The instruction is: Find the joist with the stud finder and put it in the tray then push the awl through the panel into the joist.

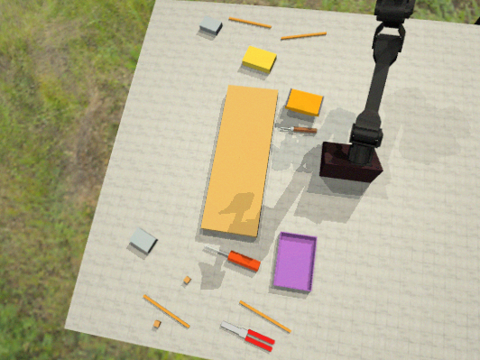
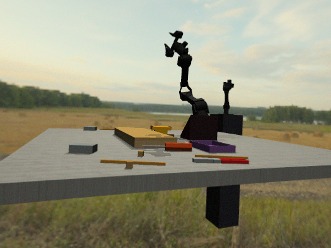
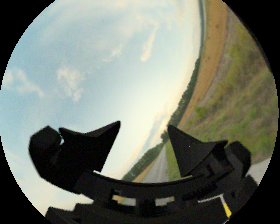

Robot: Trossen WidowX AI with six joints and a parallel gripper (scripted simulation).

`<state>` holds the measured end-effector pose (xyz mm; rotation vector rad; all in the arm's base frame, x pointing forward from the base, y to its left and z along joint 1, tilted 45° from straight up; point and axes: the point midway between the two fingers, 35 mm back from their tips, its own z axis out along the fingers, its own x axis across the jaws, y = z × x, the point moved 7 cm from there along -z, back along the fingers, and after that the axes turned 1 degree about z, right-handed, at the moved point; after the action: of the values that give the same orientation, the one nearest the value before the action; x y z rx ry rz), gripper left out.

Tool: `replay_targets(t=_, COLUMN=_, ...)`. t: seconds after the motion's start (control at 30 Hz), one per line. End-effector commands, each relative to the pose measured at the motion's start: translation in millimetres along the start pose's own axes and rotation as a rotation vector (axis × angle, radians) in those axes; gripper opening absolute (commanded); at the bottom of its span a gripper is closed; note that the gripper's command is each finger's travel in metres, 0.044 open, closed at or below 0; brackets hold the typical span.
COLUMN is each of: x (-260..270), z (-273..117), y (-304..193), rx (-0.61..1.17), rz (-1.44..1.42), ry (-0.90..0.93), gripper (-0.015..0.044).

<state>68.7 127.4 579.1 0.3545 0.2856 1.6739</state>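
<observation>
Fingers [image 2: 168, 50] are standing apart, empty; the awl [image 1: 305, 130] is lying beside the panel [image 1: 244, 161] [image 2: 143, 135], risking a nudge from careless grasping.

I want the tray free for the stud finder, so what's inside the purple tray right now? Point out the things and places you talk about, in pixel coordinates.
Nothing shows inside the purple tray [image 1: 295, 262] [image 2: 228, 149]: from the top, its bare floor is visible. Whatever lies underneath is covered by the tray itself.

An outdoor worktable [image 1: 122, 170] [image 2: 102, 185] stands amid grass [image 1: 50, 111] [image 2: 270, 213], trees [image 2: 37, 95] and open sky [image 2: 124, 20] [image 3: 100, 40].
</observation>
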Motion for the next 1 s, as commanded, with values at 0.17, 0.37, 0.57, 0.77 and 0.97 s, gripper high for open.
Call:
replay_targets(t=0.17, x=18.0, z=-3.6, y=-38.3, rx=0.154, rz=-0.094, ry=0.124, gripper=0.044)
replay_targets(t=0.37, x=30.5, z=-14.4, y=-103.4, rx=0.373, rz=-0.256, ry=0.247, gripper=0.044)
replay_targets(t=0.57, x=21.3, z=-27.7, y=-154.2, rx=0.556, rz=-0.379, ry=0.295, gripper=0.044)
replay_targets(t=0.77, x=2.3, z=-50.2, y=-207.4, rx=0.806, rz=-0.484, ry=0.305, gripper=0.044)
replay_targets(t=0.97, x=-39.9, z=-87.6, y=-261.8, rx=1.138, rz=-0.608, ry=0.247, gripper=0.044)
